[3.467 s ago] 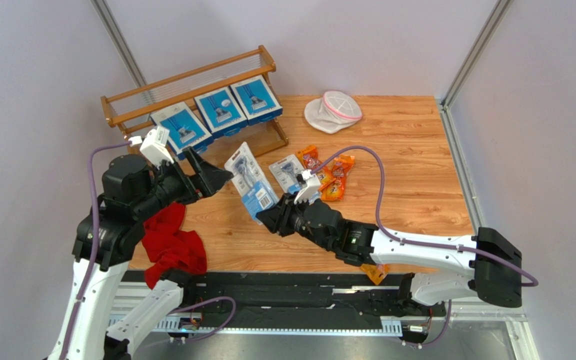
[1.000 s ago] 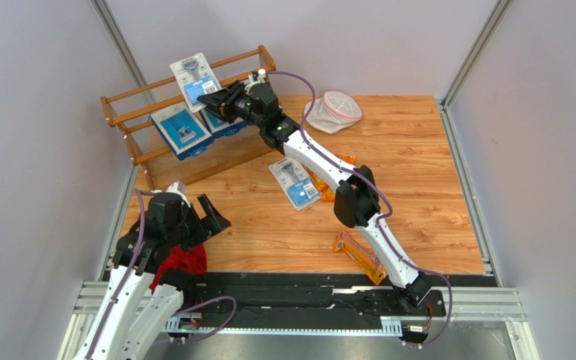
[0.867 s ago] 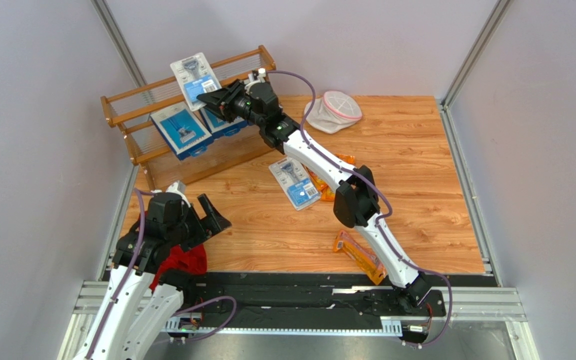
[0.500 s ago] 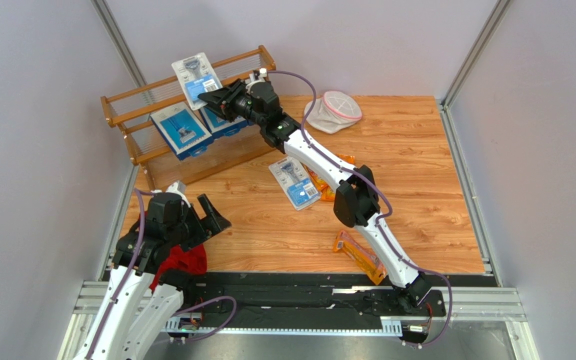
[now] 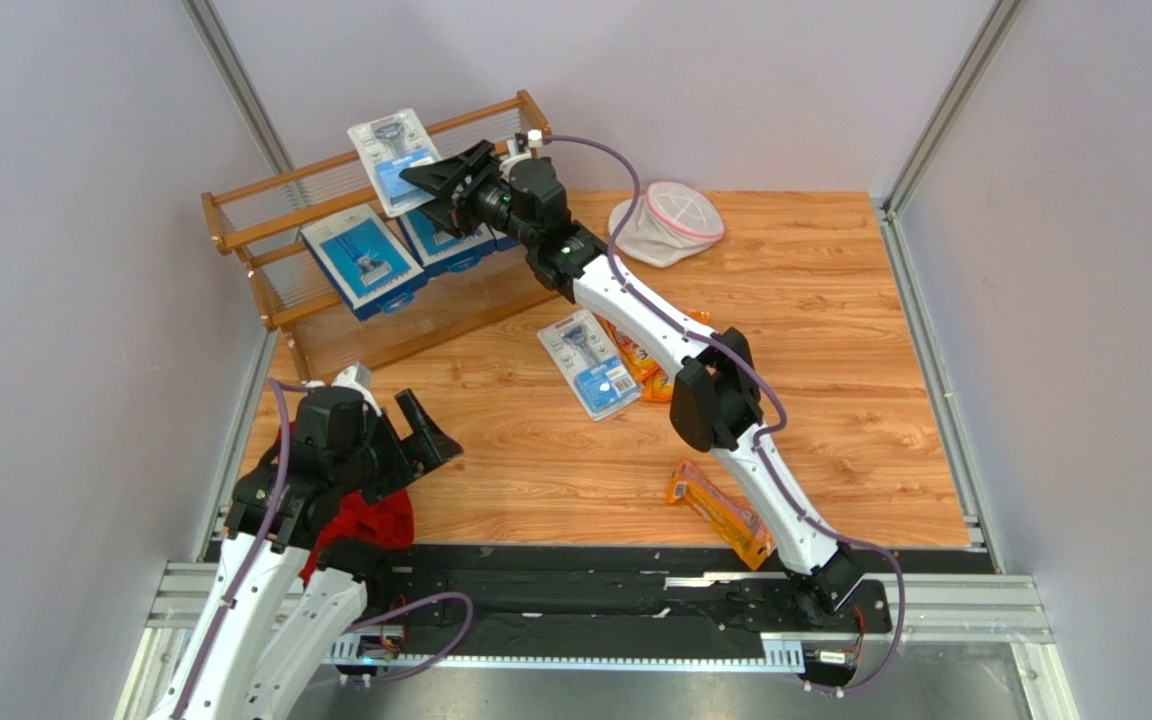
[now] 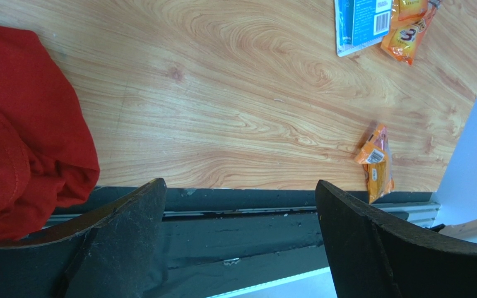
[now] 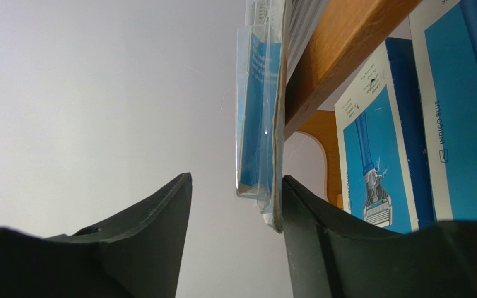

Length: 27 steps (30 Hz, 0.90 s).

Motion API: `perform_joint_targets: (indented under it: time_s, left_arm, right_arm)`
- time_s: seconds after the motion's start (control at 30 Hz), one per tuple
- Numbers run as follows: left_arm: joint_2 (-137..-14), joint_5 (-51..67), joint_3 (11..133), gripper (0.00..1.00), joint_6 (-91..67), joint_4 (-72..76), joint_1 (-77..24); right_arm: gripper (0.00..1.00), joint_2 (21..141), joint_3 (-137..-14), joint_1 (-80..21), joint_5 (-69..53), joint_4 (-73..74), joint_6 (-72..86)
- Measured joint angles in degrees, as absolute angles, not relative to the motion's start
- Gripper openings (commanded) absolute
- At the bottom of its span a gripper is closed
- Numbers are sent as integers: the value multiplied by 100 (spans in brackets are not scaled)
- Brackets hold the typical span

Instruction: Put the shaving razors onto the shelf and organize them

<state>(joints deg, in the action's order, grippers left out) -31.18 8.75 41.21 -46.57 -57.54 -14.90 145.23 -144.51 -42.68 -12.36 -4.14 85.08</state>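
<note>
A clear blister pack (image 5: 394,158) is seen propped on the upper tier of the shelf (image 5: 216,222), at the table's (image 5: 838,345) 11 o'clock corner. 2 blue boxes (image 5: 364,255) are shown on the lower tier below it. The right gripper (image 7: 236,181) is held at the pack's 3 o'clock, jaws spread wide around its edge; contact cannot be told. Another blister pack (image 5: 591,365) and orange bags (image 5: 660,360) are left mid-table. The left gripper (image 6: 240,184) is held wide apart at 7 o'clock, beside the red cloth (image 5: 364,525).
</note>
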Motion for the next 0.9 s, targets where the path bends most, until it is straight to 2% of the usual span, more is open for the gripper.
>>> perform_joint_targets:
  time_s: [0.1,0.2,0.5,0.9]
  left_arm:
    - [-3116,878,4117,97,-4659,-5752,-1490]
    - [-3100,880,4115,97,-4657,-5752,-1490]
    - [-3096,899,4086,97,-4657,-5739,-1490]
    - [-3096,899,4086,97,-4654,-5734,-1490]
  right_arm:
    - [76,14523,-14433,-4259,-1238,-436,8517]
    - [79,14508,-14311,-4257,-1238,-543,8479]
    - [83,14431,-13876,-4254,-1253,-639,8302]
    - [84,13428,-12189,-4213,-1420,-1343,8221]
